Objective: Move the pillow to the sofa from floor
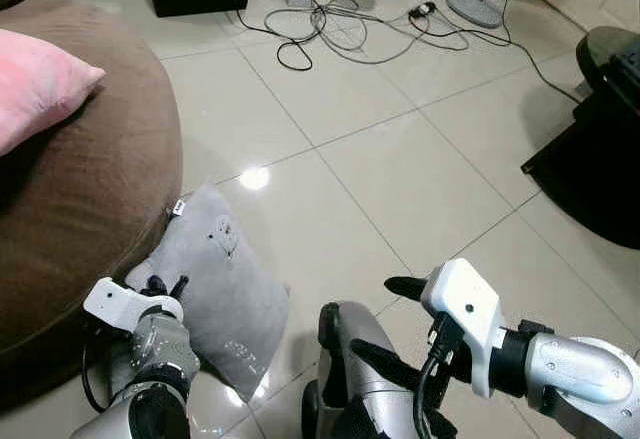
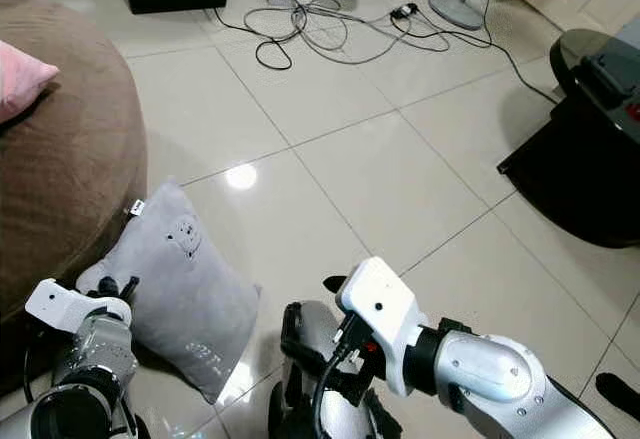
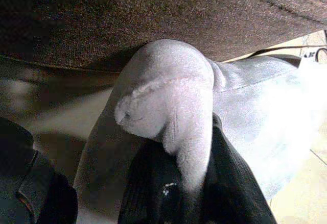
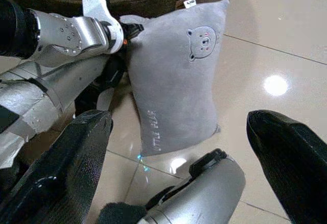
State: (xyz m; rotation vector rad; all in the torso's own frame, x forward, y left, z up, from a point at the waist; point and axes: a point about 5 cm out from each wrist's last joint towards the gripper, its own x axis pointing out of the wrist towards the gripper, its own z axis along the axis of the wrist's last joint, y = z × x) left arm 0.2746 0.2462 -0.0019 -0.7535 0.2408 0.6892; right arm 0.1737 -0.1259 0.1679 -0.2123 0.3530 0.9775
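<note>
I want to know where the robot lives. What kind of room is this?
Probably a living room in a home: a brown sofa with a pink cushion, a grey pillow on the tiled floor, and a tangle of cables.

Grey pillow [image 1: 218, 289] with embroidered bear face, brown sofa [image 1: 90, 189], pink cushion [image 1: 40, 84], cream tiled floor [image 1: 400, 179], black cables [image 1: 350, 24]

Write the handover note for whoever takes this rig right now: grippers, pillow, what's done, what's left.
Left gripper: shut on a corner of the grey pillow, down by the base of the brown sofa.
Right gripper: open, holding nothing, hovering over the tile floor beside the pillow.
Pillow: lying on the floor against the sofa. A pink pillow is already on the seat.
Done: corner grasped.
Left: lift the grey pillow and place it on the sofa.
</note>
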